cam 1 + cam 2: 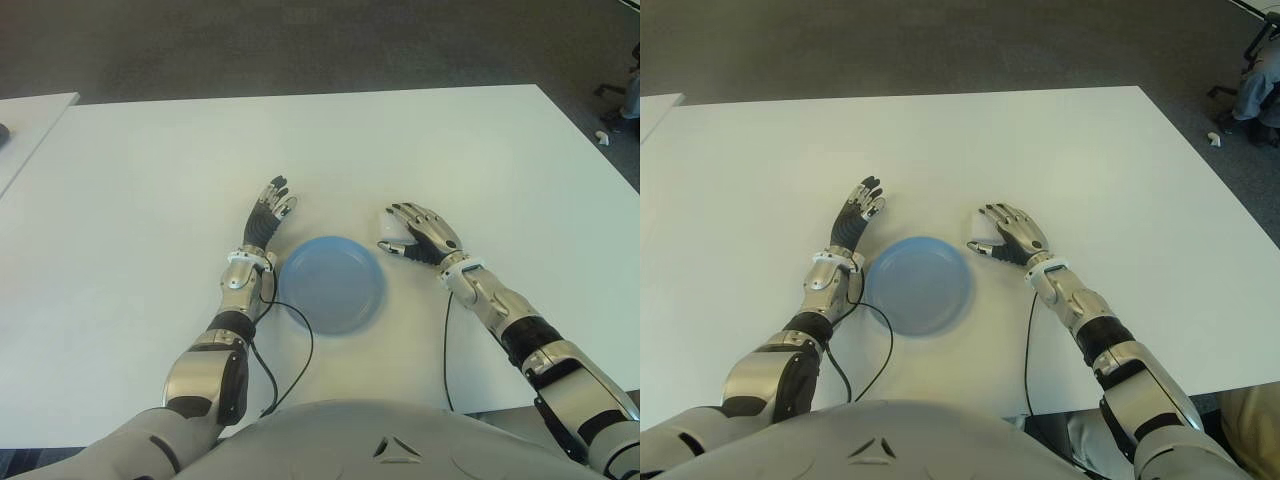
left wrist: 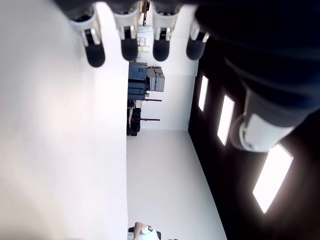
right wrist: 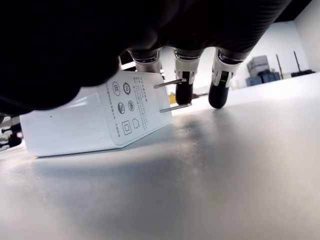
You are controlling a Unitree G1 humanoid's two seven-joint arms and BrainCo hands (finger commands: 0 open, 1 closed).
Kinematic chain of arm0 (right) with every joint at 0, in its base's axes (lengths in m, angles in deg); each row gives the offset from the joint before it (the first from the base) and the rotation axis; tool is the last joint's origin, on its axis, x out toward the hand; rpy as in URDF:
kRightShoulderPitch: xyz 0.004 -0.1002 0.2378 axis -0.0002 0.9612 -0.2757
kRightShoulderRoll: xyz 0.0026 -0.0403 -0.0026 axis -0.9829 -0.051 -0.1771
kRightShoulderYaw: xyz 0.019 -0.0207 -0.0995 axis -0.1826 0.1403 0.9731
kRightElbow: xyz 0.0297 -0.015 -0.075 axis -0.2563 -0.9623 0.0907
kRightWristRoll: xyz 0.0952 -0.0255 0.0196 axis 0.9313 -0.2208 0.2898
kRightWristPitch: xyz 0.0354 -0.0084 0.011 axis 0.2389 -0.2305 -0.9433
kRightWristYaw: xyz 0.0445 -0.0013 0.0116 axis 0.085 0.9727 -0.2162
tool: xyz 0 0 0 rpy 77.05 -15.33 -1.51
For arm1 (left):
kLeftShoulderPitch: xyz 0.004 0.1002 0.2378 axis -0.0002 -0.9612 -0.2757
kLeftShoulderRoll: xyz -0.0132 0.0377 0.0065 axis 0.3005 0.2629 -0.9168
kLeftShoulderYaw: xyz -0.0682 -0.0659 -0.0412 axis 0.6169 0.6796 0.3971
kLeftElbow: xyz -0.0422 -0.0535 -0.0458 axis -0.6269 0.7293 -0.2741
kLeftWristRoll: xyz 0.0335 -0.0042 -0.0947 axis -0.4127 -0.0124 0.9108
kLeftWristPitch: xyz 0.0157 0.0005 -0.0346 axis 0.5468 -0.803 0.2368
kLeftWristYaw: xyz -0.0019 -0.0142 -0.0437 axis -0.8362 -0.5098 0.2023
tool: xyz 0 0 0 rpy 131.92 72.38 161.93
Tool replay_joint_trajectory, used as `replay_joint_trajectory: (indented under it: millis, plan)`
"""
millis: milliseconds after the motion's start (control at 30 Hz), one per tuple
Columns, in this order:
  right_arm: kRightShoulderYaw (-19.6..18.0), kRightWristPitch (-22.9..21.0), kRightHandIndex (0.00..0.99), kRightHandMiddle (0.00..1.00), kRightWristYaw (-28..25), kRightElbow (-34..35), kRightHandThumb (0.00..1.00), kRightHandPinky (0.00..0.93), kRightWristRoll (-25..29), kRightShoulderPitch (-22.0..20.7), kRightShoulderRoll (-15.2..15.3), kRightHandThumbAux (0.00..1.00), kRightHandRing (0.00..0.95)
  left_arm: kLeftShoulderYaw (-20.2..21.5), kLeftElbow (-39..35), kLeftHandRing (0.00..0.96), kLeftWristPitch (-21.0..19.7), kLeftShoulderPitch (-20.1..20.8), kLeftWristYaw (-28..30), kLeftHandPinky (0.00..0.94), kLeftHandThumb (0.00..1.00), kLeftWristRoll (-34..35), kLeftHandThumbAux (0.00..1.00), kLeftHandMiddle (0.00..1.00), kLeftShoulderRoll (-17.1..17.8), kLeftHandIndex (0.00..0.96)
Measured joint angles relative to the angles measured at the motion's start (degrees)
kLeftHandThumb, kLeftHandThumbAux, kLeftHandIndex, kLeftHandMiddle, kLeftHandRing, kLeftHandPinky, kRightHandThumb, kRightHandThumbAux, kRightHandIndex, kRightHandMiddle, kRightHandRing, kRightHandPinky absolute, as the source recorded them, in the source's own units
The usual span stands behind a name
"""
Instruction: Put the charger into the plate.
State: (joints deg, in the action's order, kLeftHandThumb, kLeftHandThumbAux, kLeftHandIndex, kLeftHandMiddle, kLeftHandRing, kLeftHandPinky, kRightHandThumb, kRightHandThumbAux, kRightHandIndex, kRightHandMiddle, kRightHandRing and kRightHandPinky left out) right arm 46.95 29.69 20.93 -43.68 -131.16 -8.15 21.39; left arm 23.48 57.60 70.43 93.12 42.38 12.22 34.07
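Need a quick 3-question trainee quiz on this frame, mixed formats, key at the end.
1. True or false: the charger already lies in the blue plate.
2. Which hand is over the charger? A) left hand B) right hand
3. Fill in: the charger lies on the white ____, on the plate's ____ side.

Key:
1. False; it is on the table beside the plate.
2. B; the left hand shows on the plate's left, fingers spread, holding nothing.
3. table; right.
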Motion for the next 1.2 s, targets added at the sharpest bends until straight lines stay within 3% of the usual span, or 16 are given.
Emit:
replay_joint_trajectory:
  millis: [767,1200]
  plan:
    - [3.6,4.1,0.000,0.000,5.8,-19.4,0.322,0.000,0.0,-11.0,-4.5,0.102,0.000,0.1,0.0,0.073,-0.6,0.0,0.0,0.146,0.021,0.1,0.568,0.066,0.0,0.096]
    - [5.5,4.4,0.000,0.000,8.8,-25.3,0.330,0.000,0.0,-13.6,-6.0,0.110,0.000,0.1,-0.1,0.091,-0.6,-0.1,0.0,0.140,0.006,0.1,0.552,0.088,0.0,0.125]
